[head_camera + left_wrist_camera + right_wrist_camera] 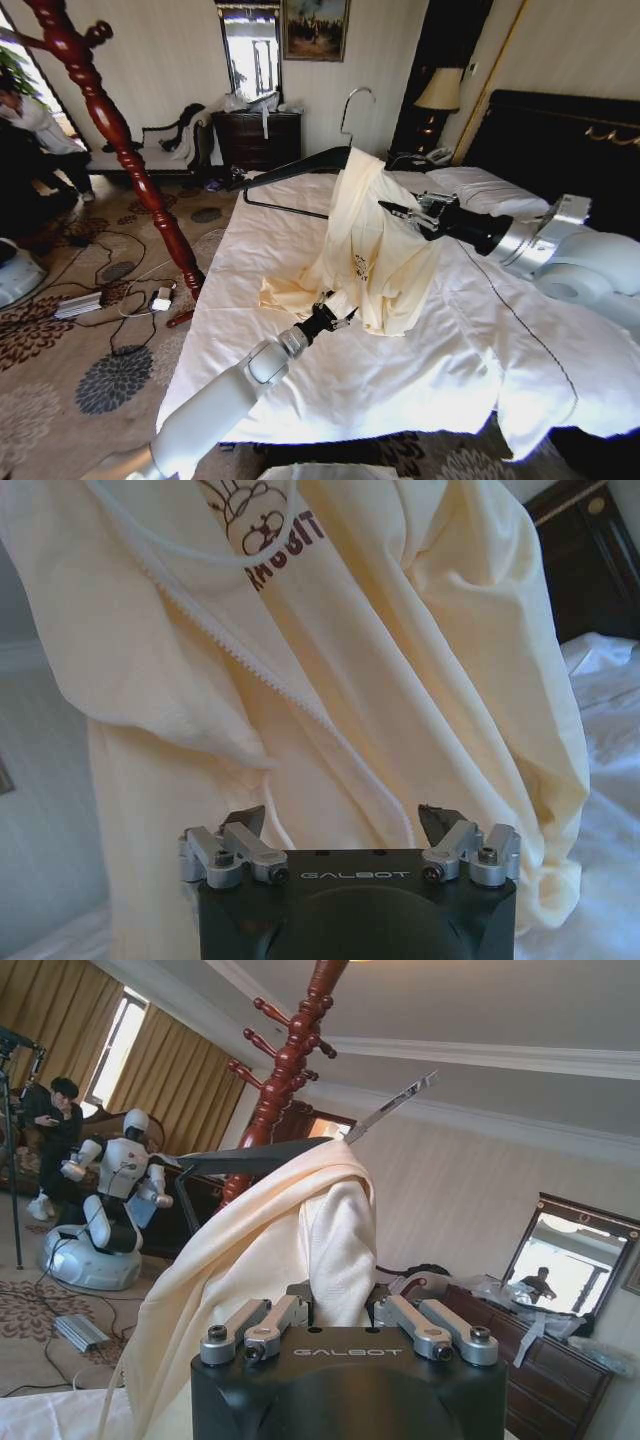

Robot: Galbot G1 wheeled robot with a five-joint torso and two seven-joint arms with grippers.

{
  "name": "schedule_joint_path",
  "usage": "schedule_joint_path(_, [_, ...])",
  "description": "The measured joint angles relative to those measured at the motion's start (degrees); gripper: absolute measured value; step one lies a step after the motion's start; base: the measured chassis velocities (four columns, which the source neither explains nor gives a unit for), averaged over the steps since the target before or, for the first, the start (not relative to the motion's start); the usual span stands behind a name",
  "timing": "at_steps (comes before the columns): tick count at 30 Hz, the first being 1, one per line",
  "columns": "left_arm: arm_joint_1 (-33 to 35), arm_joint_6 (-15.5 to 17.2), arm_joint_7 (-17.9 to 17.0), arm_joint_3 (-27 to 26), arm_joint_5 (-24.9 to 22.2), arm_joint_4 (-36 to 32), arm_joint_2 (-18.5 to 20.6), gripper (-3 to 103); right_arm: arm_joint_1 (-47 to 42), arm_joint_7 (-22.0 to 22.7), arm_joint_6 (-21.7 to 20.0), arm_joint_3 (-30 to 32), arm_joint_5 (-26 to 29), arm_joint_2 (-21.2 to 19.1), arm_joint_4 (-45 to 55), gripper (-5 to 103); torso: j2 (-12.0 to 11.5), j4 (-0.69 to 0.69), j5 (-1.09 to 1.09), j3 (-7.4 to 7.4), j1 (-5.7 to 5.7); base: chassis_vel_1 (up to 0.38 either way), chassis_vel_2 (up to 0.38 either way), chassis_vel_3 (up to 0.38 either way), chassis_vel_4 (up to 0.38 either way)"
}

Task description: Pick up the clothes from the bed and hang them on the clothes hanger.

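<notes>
The cream shirt (365,245) drapes over one arm of the black hanger (300,165) above the bed (420,350); the right gripper (405,213) pinches its fabric, holding it up; the left gripper (343,315), jaws wide, moves at the hem.

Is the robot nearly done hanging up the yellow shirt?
Partway. The shirt is off the bed and draped over one end of the hanger. The right gripper is at the fabric up high; the left gripper, open, is by the hem. The hanger's other end is still bare.
</notes>
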Motion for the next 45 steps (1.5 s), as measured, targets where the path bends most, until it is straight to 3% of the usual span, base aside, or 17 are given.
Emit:
schedule_joint_path(2, [2.7,-1.0,-0.2,-1.8,2.2,-1.8,1.5,96,0.0,0.3,-0.1,0.0,0.0,0.1,-0.2,22,0.0,0.02,0.00,0.00,0.00,0.000,0.000,0.000,0.000])
schedule_joint_path(8, [3.7,-1.8,0.2,-2.8,3.1,-1.0,1.6,101,0.1,0.6,-0.2,0.1,0.4,0.0,0.0,22,0.0,0.01,-0.01,0.00,-0.01,0.000,0.000,0.000,0.000])
schedule_joint_path(10, [2.9,-1.6,0.1,-2.9,2.5,-0.3,1.1,101,0.1,0.7,-0.2,0.1,0.5,0.0,0.3,22,0.0,0.00,-0.02,0.00,-0.01,0.000,0.000,0.000,0.000])
schedule_joint_path(13, [-3.5,1.1,-0.8,-2.6,-3.0,3.7,-1.8,99,0.1,1.1,-0.4,0.1,0.9,0.0,1.3,22,0.0,-0.02,-0.02,0.00,0.00,0.000,0.000,0.000,0.000])
schedule_joint_path(16, [-7.8,2.0,-1.3,-2.4,-5.3,5.8,-2.5,97,0.1,1.4,-0.6,0.1,0.9,-0.1,1.8,22,0.0,-0.02,-0.01,0.00,0.00,0.000,0.000,0.000,0.000])
schedule_joint_path(28, [-10.0,2.2,-2.3,-6.4,-6.2,7.5,-1.0,94,0.1,2.0,-1.1,0.1,0.9,0.7,3.0,22,0.0,0.00,-0.01,0.00,0.00,0.000,0.000,0.000,0.000])
schedule_joint_path(30, [-9.9,2.1,-2.5,-6.5,-6.1,7.9,-1.5,84,0.1,2.0,-1.1,0.1,1.1,0.7,3.0,22,0.0,0.00,-0.01,0.00,0.00,0.000,0.000,0.000,0.000])
schedule_joint_path(32, [-9.8,2.1,-2.8,-6.6,-6.1,8.1,-1.7,84,0.2,2.1,-1.1,0.1,1.3,0.7,3.0,22,0.0,0.00,-0.01,0.00,0.00,0.000,0.000,0.000,0.000])
schedule_joint_path(35, [-9.4,2.0,-3.9,-7.5,-5.9,8.3,-2.3,68,0.2,2.3,-1.1,0.1,1.7,0.5,3.3,22,0.0,0.00,-0.01,0.00,0.00,0.000,0.000,0.000,0.000])
schedule_joint_path(41, [-8.6,2.0,-4.9,-9.5,-6.5,7.3,-2.4,52,0.1,2.5,-1.1,0.1,1.6,0.4,3.4,22,0.0,0.00,-0.01,0.00,0.00,0.000,0.000,0.000,0.000])
schedule_joint_path(43, [-8.2,1.9,-5.0,-10.3,-7.5,6.2,-2.1,46,-0.1,2.9,-1.1,0.1,1.4,0.4,3.3,22,0.0,0.00,-0.01,0.00,0.00,0.000,0.000,0.000,0.000])
schedule_joint_path(44, [-7.5,1.9,-5.0,-11.4,-9.9,4.3,-1.6,35,-0.4,4.4,-1.6,-0.2,0.8,0.6,3.1,22,0.0,0.01,-0.01,0.00,0.00,0.000,0.000,0.000,0.000])
schedule_joint_path(45, [-7.1,1.9,-5.0,-12.1,-11.1,3.4,-1.3,35,-0.5,5.5,-2.2,-0.3,0.4,0.6,3.0,22,0.0,0.00,-0.01,-0.01,0.00,0.000,0.000,0.000,0.000])
